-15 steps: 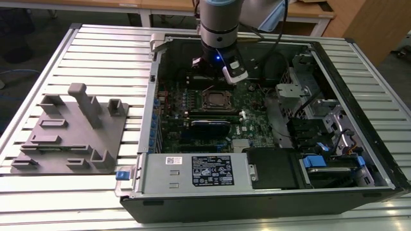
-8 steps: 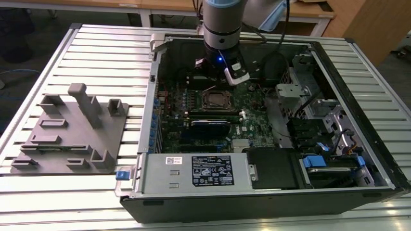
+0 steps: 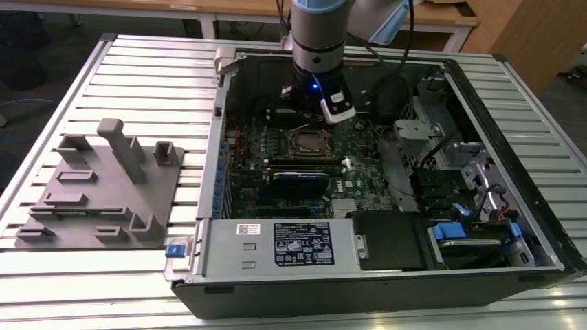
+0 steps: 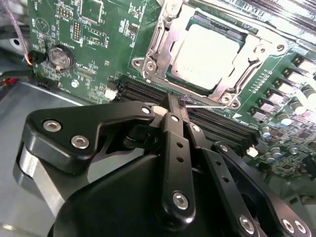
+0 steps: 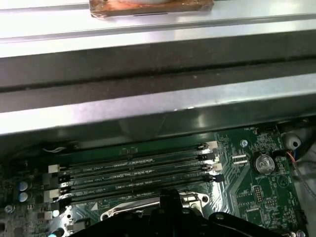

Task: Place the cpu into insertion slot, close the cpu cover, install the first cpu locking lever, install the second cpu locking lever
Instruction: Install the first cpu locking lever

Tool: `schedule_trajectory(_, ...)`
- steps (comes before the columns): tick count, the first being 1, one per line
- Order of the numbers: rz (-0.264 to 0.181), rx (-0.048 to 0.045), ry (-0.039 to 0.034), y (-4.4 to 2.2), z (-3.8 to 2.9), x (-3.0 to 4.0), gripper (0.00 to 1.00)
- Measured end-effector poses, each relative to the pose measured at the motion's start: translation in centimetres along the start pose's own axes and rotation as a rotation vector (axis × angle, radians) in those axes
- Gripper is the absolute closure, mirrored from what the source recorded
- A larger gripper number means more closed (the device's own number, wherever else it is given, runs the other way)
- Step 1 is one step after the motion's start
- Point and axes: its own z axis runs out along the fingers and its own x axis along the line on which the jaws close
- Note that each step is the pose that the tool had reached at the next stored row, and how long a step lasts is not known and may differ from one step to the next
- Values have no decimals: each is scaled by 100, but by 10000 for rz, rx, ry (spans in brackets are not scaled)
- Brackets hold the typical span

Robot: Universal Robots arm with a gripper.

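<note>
In the exterior view my gripper (image 3: 310,124) hangs inside the open computer case, just behind the insertion slot (image 3: 307,142). The second wrist view shows the cpu (image 4: 207,52), its silver top lying flat in the slot. The cpu cover (image 4: 160,44) lies down around it as a metal frame. My black gripper (image 4: 174,101) has its fingers together at the cover's edge, over the memory slots. A thin locking lever rod (image 4: 212,107) runs off from the fingertips; I cannot tell if it is pinched. The gripper (image 5: 170,195) also shows in the first wrist view.
Long black memory slots (image 5: 133,170) run beside the socket, below the case wall (image 5: 148,103). A coin battery (image 4: 58,57) sits on the green board. A grey fixture (image 3: 101,185) stands on the slatted table at the exterior view's left. Drive bays (image 3: 458,179) crowd the right.
</note>
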Motion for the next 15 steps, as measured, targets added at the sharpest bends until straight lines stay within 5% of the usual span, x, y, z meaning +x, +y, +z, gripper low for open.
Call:
schedule_trajectory(8,145,76,-77,76,50,18,90)
schedule_trajectory(13,67,70,-425,68,75,33,90)
schedule_trajectory(15,57,63,-471,67,80,40,90)
